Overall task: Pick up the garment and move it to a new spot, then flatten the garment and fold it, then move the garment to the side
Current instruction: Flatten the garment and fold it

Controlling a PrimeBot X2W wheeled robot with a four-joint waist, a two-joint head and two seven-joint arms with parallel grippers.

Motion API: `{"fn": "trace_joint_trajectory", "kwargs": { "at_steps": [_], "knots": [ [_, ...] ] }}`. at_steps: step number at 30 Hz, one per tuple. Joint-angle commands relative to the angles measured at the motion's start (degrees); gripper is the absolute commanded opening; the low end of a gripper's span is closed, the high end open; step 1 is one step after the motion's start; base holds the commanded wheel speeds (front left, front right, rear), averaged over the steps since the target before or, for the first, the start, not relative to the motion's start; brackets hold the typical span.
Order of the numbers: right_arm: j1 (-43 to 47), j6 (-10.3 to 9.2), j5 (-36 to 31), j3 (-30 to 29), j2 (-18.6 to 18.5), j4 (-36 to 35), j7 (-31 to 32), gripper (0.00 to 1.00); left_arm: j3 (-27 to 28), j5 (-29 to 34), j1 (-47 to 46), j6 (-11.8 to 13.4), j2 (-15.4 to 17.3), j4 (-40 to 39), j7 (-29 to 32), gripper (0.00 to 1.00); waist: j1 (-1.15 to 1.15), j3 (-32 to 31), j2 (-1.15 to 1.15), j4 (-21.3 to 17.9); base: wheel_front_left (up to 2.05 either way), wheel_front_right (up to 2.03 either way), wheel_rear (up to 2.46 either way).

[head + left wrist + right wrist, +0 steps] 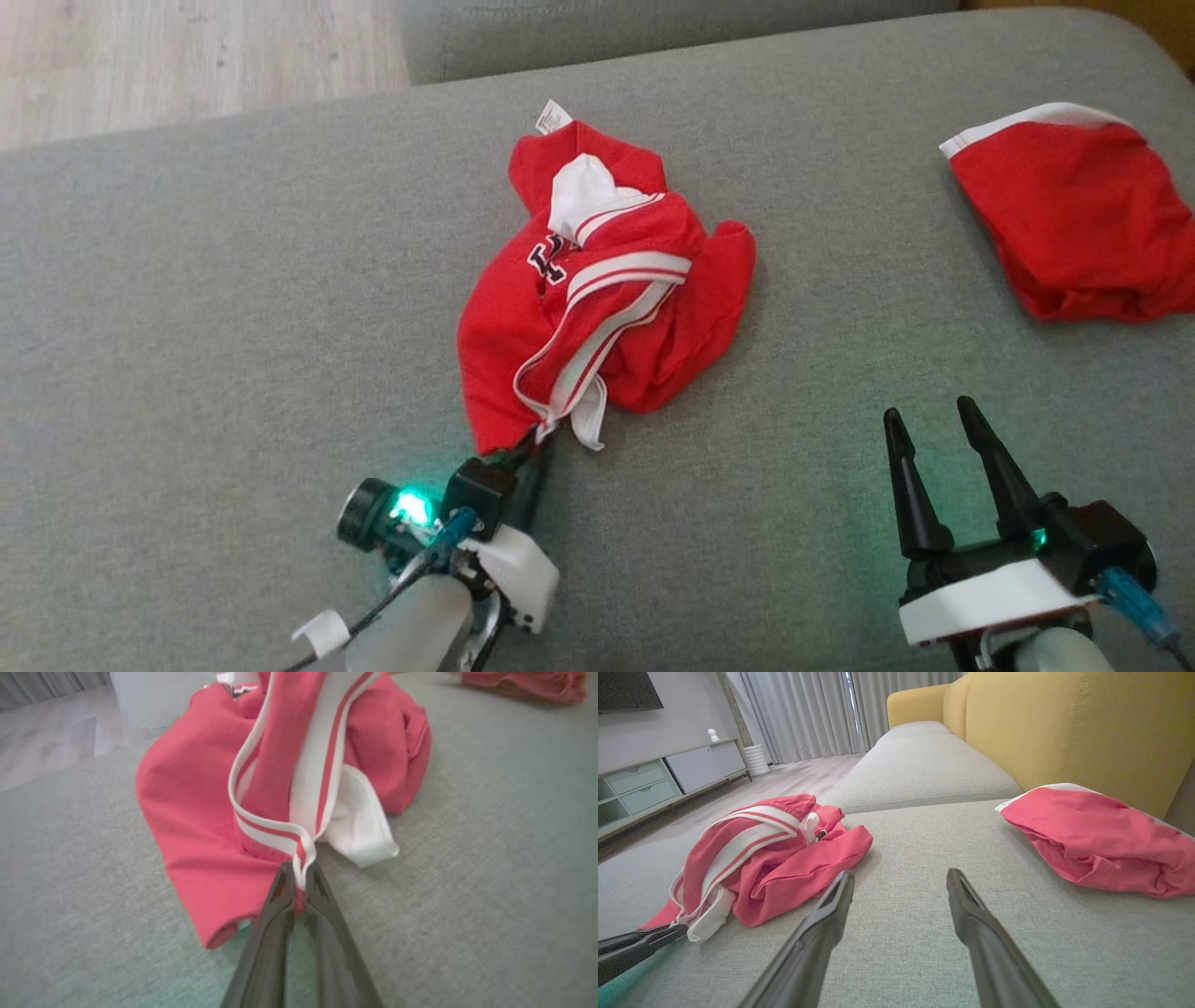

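1. The left gripper [537, 446] sits nearest, low over the grey woven sofa cushion [187, 327]. Its two long dark fingers [280, 896] are pinched together on the closest corner of the striped trim.
2. The right gripper [929, 411] stands off to the right, well apart from the cloth. Its fingers [831, 914] are spread wide over bare cushion.
3. Just beyond the left gripper, the crumpled red fabric garment [504, 336] with white-and-red striped bands lies heaped on the middle of the cushion. A white flap [590, 425] sticks out beside the pinched corner, and a small white label [553, 117] shows at the far end.
4. Farther right, well apart from the heap, lies a second red cloth with a white edge [1074, 224], close to the yellow upholstered sofa back [1064, 728].
5. Past the cushion's far left edge is pale wooden floor [187, 56].
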Motion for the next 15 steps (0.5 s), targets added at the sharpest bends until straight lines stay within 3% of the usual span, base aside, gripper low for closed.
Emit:
{"fn": "trace_joint_trajectory", "kwargs": {
  "at_steps": [1,3,6,11,15],
  "knots": [
    [-1.5,0.39,0.4,1.1,-0.2,-1.3,-0.6,1.00,0.9,-2.2,-1.0,-1.8,0.2,-3.7,-0.3,0.00,0.00,-1.0,0.00,0.0,0.00,0.00,0.00],
    [-1.4,0.39,0.4,1.4,0.1,-1.1,-0.6,1.00,1.0,-6.1,-0.5,-5.2,0.2,-7.4,-0.3,0.00,0.00,-1.8,0.00,-0.3,0.00,0.00,0.00],
    [-1.5,0.39,0.4,2.0,0.6,-0.8,-0.6,1.00,-0.5,-10.2,-1.5,-8.0,0.2,-11.8,-0.3,0.00,0.00,-3.1,0.00,-1.2,0.00,0.00,0.00],
    [-1.2,0.39,0.5,2.7,1.4,-0.4,-0.6,1.00,-2.8,-18.6,-7.5,-9.5,0.2,-19.3,2.3,0.00,0.00,-5.2,0.00,-3.5,0.00,0.00,0.00],
    [-1.5,0.39,0.5,3.9,1.9,0.0,-0.6,1.00,-1.3,-26.2,-15.2,-9.7,0.2,-24.5,4.7,0.00,0.00,-6.3,0.00,-6.8,0.00,0.00,0.00]
  ]
}}
